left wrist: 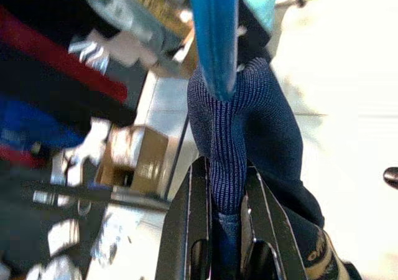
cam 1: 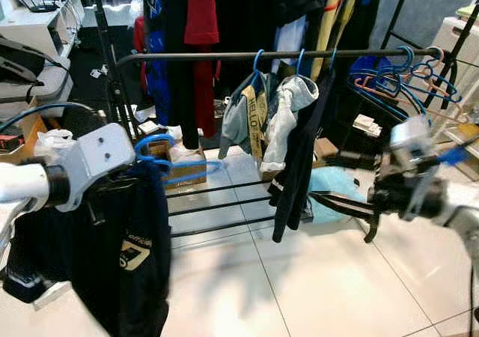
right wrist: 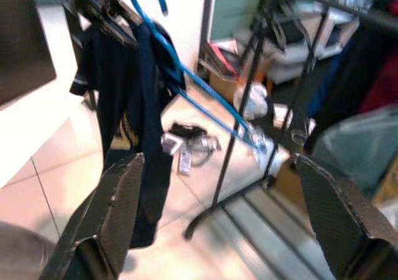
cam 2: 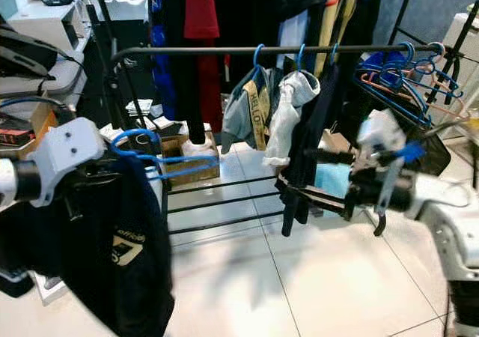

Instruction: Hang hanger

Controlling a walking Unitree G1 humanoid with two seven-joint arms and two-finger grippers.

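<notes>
Step in hand, by my reading: putting the hanger into the shirt, one arm of it still out bare; not yet hung. Landmark throughout: the black rail.

Nearest, below and short of the rail's left end: left gripper, jaws closed tight on the dark shirt where the cloth bunches at the neck of the blue hanger. The shirt hangs straight down from the grip. The hanger's hook curls up just past the gripper, lower than the rail and not touching it.

Right gripper, below the rail's right half: jaws spread wide, holding nothing, touching nothing, pointed across toward the hanger.

On the rail itself: a grey garment and a pale one on blue hooks near the middle, a bunch of empty hangers at the right end. Bare stretch toward the left end.

Next move likely calls for the right gripper to take hold of the hanger's bare arm, to get it into the shirt.
</notes>
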